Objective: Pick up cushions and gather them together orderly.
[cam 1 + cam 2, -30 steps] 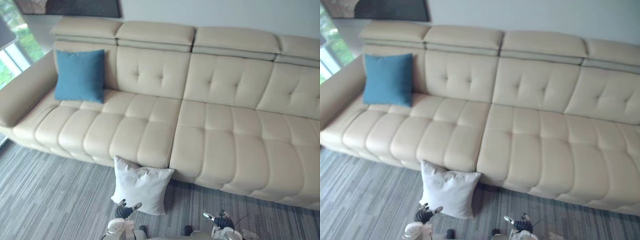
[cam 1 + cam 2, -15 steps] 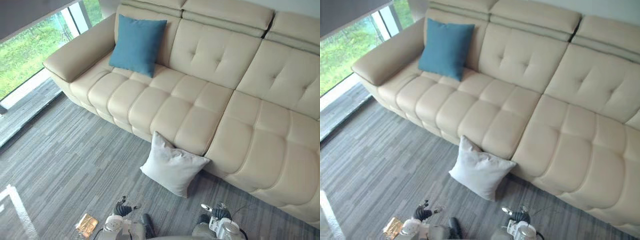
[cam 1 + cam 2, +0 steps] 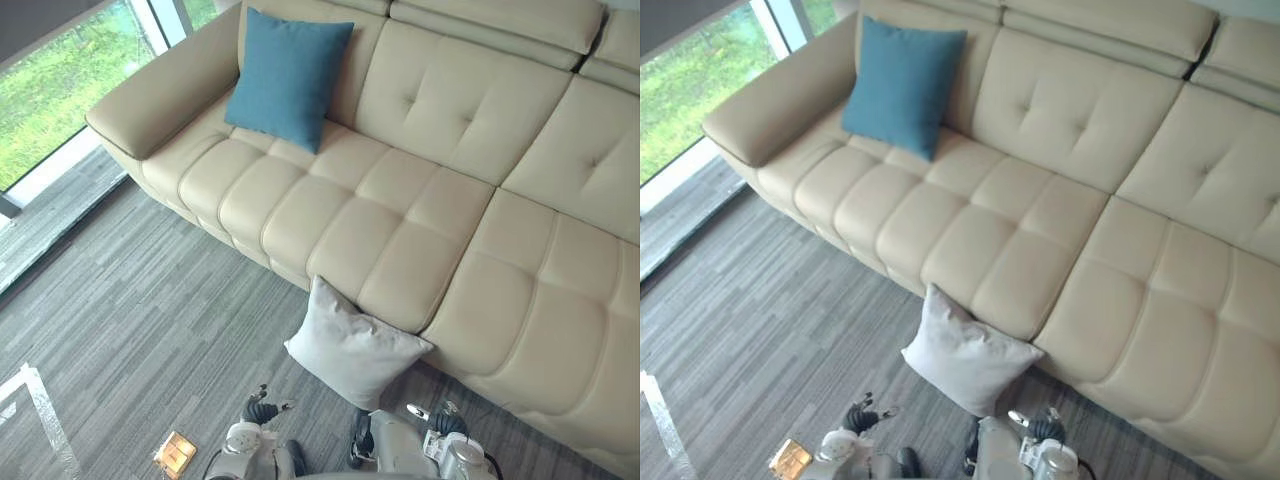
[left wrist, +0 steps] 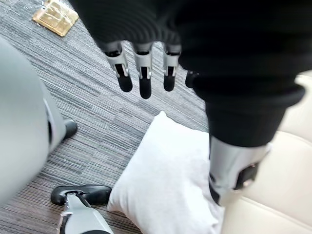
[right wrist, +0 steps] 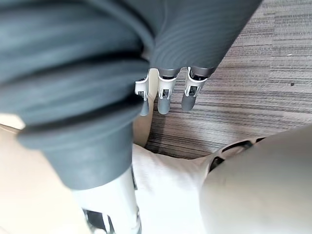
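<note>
A white cushion stands on the grey carpet, leaning against the front of the beige sofa. It also shows in the left wrist view as a white cushion. A blue cushion leans upright on the sofa's backrest by the left armrest. My left hand hangs low near the bottom edge, left of the white cushion, with its fingers straight and empty. My right hand hangs to the right of the cushion, its fingers relaxed and holding nothing.
A small golden square object lies on the carpet at the lower left. A window wall runs along the left beyond the sofa's armrest. Pale tape marks cross the carpet near the left edge.
The camera has swung left and closer to the sofa, so the whole scene has shifted. Both hands stay low and empty; the cushions have not moved.
</note>
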`<state>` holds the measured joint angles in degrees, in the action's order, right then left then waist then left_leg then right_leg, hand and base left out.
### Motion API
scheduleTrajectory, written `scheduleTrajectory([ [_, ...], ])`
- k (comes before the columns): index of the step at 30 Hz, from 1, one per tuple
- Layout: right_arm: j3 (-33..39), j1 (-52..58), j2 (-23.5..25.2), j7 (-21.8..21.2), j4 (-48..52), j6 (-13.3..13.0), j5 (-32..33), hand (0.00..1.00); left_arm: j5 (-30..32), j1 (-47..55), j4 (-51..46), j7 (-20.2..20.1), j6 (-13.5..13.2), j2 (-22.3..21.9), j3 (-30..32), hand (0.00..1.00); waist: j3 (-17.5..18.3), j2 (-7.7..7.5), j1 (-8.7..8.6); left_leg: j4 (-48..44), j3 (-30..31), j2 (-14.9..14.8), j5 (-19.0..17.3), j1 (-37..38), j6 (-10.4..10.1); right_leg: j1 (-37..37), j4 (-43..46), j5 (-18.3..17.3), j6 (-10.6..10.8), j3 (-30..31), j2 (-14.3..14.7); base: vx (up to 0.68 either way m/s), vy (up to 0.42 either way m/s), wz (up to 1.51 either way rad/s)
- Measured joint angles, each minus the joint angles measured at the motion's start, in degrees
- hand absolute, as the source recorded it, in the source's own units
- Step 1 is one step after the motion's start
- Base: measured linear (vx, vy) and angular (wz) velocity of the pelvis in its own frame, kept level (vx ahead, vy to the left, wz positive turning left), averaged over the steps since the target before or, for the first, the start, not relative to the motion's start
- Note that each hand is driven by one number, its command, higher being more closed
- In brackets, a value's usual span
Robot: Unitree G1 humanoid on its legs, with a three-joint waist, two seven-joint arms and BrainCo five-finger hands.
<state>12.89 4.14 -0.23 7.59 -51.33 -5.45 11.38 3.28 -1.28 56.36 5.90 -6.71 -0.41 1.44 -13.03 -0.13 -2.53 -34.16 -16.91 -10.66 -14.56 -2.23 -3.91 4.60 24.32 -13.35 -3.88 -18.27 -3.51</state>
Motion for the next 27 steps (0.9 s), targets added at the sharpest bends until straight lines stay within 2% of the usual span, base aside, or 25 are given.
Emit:
scheduleTrajectory([
  [2,-0.18,-0.29,0.25,0.18,1.16,-0.02,0.20,0.00,-0.04,0.31,-1.05,0.02,-0.01,-0.52,0.68,0.00,0.00,-0.08,1.06,-9.34,-0.01,-2.51,-2.44,-4.91,0.32,-1.85,-1.18,-0.86,-1.13,2.35,0.97,0.20,0.055,-0.45],
  [3,-0.16,-1.31,0.36,0.23,1.22,0.00,0.91,0.00,-0.09,0.25,-1.25,0.03,0.00,-0.98,1.47,0.00,-0.05,-0.08,2.18,-8.70,0.32,-3.06,-3.68,-7.30,-1.22,-1.89,-1.05,-0.86,-1.12,4.34,1.09,0.16,0.093,-0.74],
  [4,-0.16,-1.60,0.47,0.25,1.24,0.02,1.07,0.00,-0.13,0.25,-1.74,0.08,0.01,-1.10,1.63,0.00,-0.09,-0.11,2.46,-7.27,0.92,-2.94,-3.82,-8.16,-1.35,-1.88,-1.05,-0.86,-1.12,5.48,1.04,0.13,0.135,-0.76],
  [6,-0.14,-1.99,1.08,0.34,1.24,0.05,1.12,0.00,-0.27,0.22,-2.31,0.20,-0.06,-1.19,1.65,0.00,-0.20,-0.29,3.03,-0.55,6.40,-1.15,-3.60,-9.87,-1.48,-1.88,-0.36,-0.88,-1.05,8.55,0.68,0.10,0.197,-0.75],
  [8,-0.27,-2.00,2.11,0.55,1.34,0.02,1.09,0.00,-0.98,0.33,-2.27,0.44,-0.17,-1.35,1.97,0.00,0.25,0.21,3.39,8.68,14.78,1.28,-0.08,-9.15,-1.37,-1.27,0.88,-2.04,1.43,12.46,0.59,0.09,0.308,-1.00],
  [9,-0.38,-2.28,2.43,0.71,0.95,0.12,1.05,0.00,-1.26,0.03,-2.04,0.44,-0.20,-1.43,2.01,0.00,0.08,-0.31,3.68,9.19,15.97,2.67,2.34,-8.78,-4.08,-0.53,1.90,-3.85,4.55,14.82,0.29,0.04,0.279,-0.80],
  [10,-0.82,-2.11,2.95,0.94,1.21,0.22,1.01,0.00,-1.32,-0.41,-1.61,0.61,-0.11,-1.14,2.07,0.00,0.47,-1.24,3.16,9.01,15.41,3.91,1.97,-8.71,-3.48,-0.30,1.10,-4.10,5.53,16.23,-0.77,0.03,0.248,-0.62],
  [11,-1.06,-1.96,3.04,0.95,1.19,0.26,1.01,0.00,-1.30,-0.44,-1.60,0.57,-0.15,-1.14,2.02,0.00,0.73,-1.55,2.91,8.75,14.11,4.29,1.67,-8.68,-2.92,-0.54,-0.16,-3.47,6.60,17.05,-1.54,0.04,0.297,-0.45],
  [13,-1.75,-1.65,3.14,0.92,0.98,0.34,1.00,0.00,-1.20,-0.20,-1.00,0.52,-0.13,-1.04,2.10,0.00,1.19,-1.78,3.30,7.91,10.97,4.39,0.70,-8.39,-1.40,-0.70,-2.49,-2.29,8.00,20.02,-1.96,0.05,0.266,-0.58],
  [17,-1.88,-1.60,3.30,0.79,0.95,0.40,0.94,0.00,-0.59,-0.25,0.14,0.43,-0.08,-0.89,1.96,0.00,1.56,-1.82,3.18,8.38,7.98,4.68,0.38,-6.67,-0.82,-1.08,-4.62,-0.80,9.68,23.02,-2.56,-0.01,0.118,-0.47],
  [22,-1.87,-0.97,2.84,0.35,0.62,0.58,0.81,0.00,-0.05,0.53,0.68,0.39,-0.09,-1.08,1.96,0.00,3.07,-1.34,3.13,10.21,4.47,3.98,0.41,-3.92,-0.78,-1.31,-5.76,-0.37,10.17,26.06,-1.90,-0.05,0.014,-0.41],
  [27,-1.93,-1.38,1.61,0.31,0.06,0.92,-0.16,0.00,-0.35,0.96,1.18,0.77,-0.07,-1.04,2.71,0.00,4.26,-0.12,3.39,11.74,-0.41,2.52,0.56,-3.86,-0.89,2.78,-5.56,1.66,10.26,30.45,-0.29,-0.05,-0.009,-0.56],
])
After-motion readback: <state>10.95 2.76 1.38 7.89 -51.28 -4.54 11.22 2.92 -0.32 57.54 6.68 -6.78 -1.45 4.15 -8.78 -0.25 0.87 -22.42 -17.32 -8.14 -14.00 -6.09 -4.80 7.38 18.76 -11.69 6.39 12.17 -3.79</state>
